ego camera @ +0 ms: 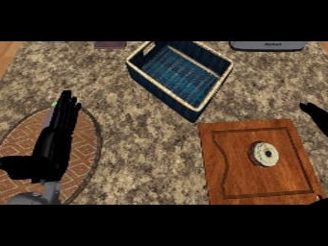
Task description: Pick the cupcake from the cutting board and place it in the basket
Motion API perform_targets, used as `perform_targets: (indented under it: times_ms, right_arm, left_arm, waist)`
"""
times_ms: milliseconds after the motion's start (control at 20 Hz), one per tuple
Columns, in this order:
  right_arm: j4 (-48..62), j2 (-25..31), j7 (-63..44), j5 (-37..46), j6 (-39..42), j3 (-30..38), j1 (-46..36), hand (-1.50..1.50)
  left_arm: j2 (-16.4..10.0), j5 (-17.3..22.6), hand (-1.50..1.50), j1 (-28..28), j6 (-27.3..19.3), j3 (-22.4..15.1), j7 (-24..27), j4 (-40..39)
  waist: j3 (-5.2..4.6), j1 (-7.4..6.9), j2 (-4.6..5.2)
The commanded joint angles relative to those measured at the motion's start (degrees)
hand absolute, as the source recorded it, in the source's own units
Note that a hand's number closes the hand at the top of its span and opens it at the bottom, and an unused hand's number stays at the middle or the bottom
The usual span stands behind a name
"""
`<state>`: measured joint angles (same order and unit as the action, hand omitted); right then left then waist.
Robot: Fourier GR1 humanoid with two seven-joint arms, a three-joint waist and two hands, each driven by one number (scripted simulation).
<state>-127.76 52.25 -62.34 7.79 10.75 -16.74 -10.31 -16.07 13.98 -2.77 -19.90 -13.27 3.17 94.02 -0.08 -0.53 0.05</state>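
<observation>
Cupcake (pixel 264 153) lies on cutting board (pixel 230 178), right of board centre, not touched. Right hand (pixel 324 124) beside board right edge, fingers stretched, holding nothing. Left hand (pixel 58 127) rests released over oval patterned mat (pixel 14 153), fingers up.

Risk: cupcake small, round, low, and board wood looks smooth, so fingers may push it aside instead of closing round it. Basket (pixel 184 72) well apart, up-left; raised rim may catch cupcake. Basket rectangular, blue woven, pale rim. Desk (pixel 124 120) speckled stone

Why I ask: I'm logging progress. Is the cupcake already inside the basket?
No, the cupcake sits on the cutting board, apart from the basket.
</observation>
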Motion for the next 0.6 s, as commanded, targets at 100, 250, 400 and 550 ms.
perform_targets:
  times_ms: [100, 250, 400, 550]
  right_arm:
    - [2.51, -4.12, -3.51, 2.93, 3.81, -0.61, 0.64, -1.5]
    - [3.95, -8.17, -2.79, 6.57, 3.2, -3.13, 0.43, -1.5]
    - [5.53, -10.92, 2.74, 11.81, 2.09, -2.42, 4.93, -1.5]
    - [5.51, -14.16, 6.44, 17.09, 1.41, -3.39, 8.31, -1.5]
  left_arm:
    - [0.72, 0.67, 0.0, 0.1, 3.25, 2.5, 1.69, -2.6]
    - [1.57, -0.21, 0.0, 4.48, 3.37, 1.52, 2.23, 0.56]
    - [1.16, -0.68, 0.0, 2.86, 3.21, 3.35, -1.54, 2.52]
    - [2.38, -2.46, 0.0, 0.35, 4.21, 4.01, -0.6, -0.36]
  waist:
    - [0.05, 0.45, -0.04]
    - [0.05, 0.1, -0.07]
    - [0.08, 0.41, -0.1]
    - [0.08, 0.62, -0.09]
